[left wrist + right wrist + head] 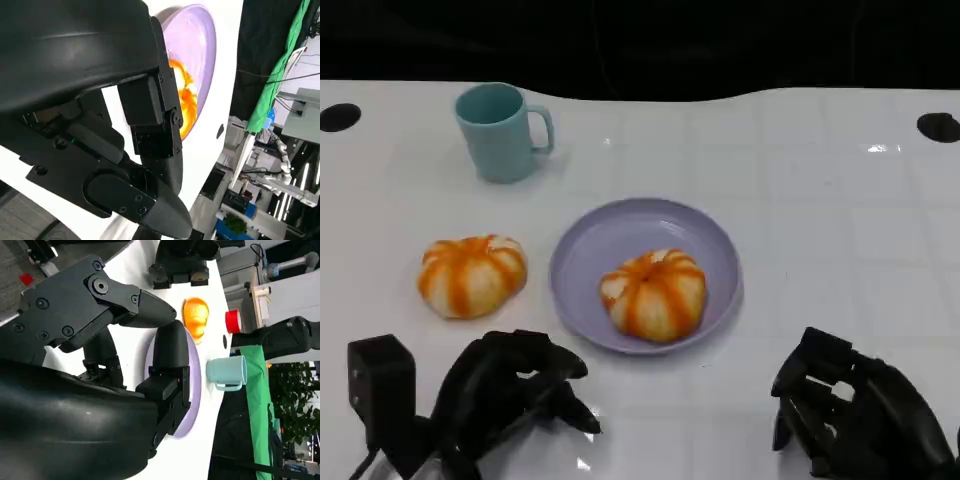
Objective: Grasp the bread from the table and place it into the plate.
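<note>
Ahead of my two idle hands, one orange-striped bread roll (654, 294) sits in the lavender plate (600, 245).
Beyond my left hand (510, 385), which holds nothing with fingers apart, a second roll (472, 275) lies on the white table (820, 200), the teal mug (503, 131) farther off; my right hand (850, 410) is likewise empty, fingers loosely spread.

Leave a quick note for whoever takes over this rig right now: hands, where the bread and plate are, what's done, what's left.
Left hand: holds nothing, low at the table's near edge, just in front of the loose bread.
Right hand: holds nothing, near edge, right of the plate.
One bread already lies in the purple plate.
A second bread sits on the table, left of the plate.
A teal mug stands behind it.
Left: grasp the loose bread, place it in the plate.
</note>
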You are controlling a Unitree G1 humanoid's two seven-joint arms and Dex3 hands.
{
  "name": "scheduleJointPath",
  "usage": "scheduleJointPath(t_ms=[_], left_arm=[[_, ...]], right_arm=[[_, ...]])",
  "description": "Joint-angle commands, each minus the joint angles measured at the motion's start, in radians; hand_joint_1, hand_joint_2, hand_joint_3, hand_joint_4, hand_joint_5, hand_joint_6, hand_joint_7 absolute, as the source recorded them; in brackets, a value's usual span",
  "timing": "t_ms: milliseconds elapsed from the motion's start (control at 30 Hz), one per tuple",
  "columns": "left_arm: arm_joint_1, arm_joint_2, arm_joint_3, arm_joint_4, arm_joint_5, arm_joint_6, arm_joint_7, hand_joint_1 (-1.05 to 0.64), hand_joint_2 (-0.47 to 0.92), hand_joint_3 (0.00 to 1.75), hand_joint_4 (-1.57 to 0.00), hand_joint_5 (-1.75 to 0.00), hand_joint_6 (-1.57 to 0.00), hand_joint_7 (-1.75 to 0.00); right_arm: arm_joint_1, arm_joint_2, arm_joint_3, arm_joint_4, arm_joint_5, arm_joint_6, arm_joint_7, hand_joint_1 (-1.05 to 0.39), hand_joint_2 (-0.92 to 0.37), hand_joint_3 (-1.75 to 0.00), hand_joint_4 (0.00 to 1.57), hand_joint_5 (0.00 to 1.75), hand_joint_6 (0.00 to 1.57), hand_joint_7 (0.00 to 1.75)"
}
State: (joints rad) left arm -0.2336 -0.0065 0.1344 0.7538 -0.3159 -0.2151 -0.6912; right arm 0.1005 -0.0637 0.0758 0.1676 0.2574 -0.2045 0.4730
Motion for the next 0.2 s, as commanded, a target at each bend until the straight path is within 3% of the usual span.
scheduleJointPath(t_ms=[33,200], left_arm=[[0.003,0.018,0.005,0.019,0.007,-0.003,0.004,-1.05,0.78,0.00,-1.53,-0.53,-1.57,-0.21],[0.004,0.023,0.004,0.018,0.011,-0.007,0.003,-1.05,0.79,0.01,-1.52,-0.53,-1.57,-0.20]], right_arm=[[-0.001,0.003,-0.017,0.003,0.010,-0.012,0.007,-0.47,-0.58,-0.99,0.56,1.75,0.60,1.43],[-0.007,0.014,-0.026,0.014,0.008,-0.027,0.012,-0.48,-0.58,-0.99,0.58,1.75,0.59,1.43]])
